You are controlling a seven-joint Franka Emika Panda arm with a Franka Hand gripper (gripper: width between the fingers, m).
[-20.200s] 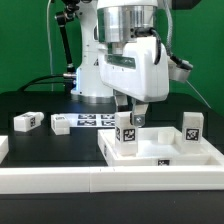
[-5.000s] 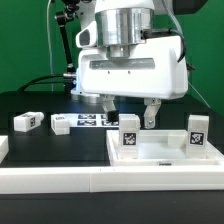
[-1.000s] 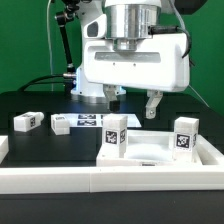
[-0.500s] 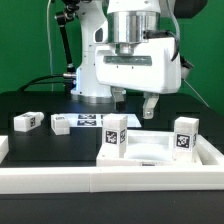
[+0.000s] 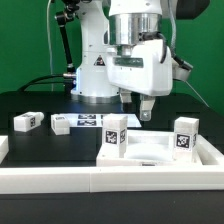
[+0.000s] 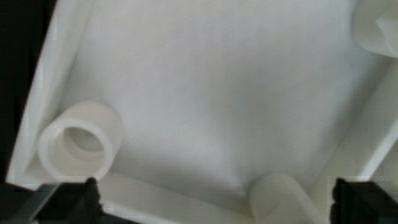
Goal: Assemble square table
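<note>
Your end effector [image 5: 137, 107] hangs over the tabletop [image 5: 150, 166], above its far edge; its two fingers stand well apart, and nothing is held between them; in the wrist view you see both dark fingertips [image 6: 71, 197] wide of each other, with the tabletop's white inner face, its rim and round white shapes below them. That same view shows a round socket [image 6: 80, 140] near one rim of the tabletop, and part of a second round shape [image 6: 276, 195] close to the fingertips; what the second one is cannot be told.

You will find the tabletop lying flat on the black desk [image 5: 50, 147], rim up; two legs stand upright on it, one [image 5: 115, 133] at its corner toward the exterior view's left, the other [image 5: 184, 136] near its side toward the exterior view's right; each shows a tag. Two more legs [image 5: 26, 121] [image 5: 60, 124] lie on the desk well off the tabletop toward the exterior view's left, near each other but apart; the marker board [image 5: 90, 121] lies flat between them and the tabletop's far corner; a rail [image 5: 50, 181] runs along the desk just before the tabletop's near side.
</note>
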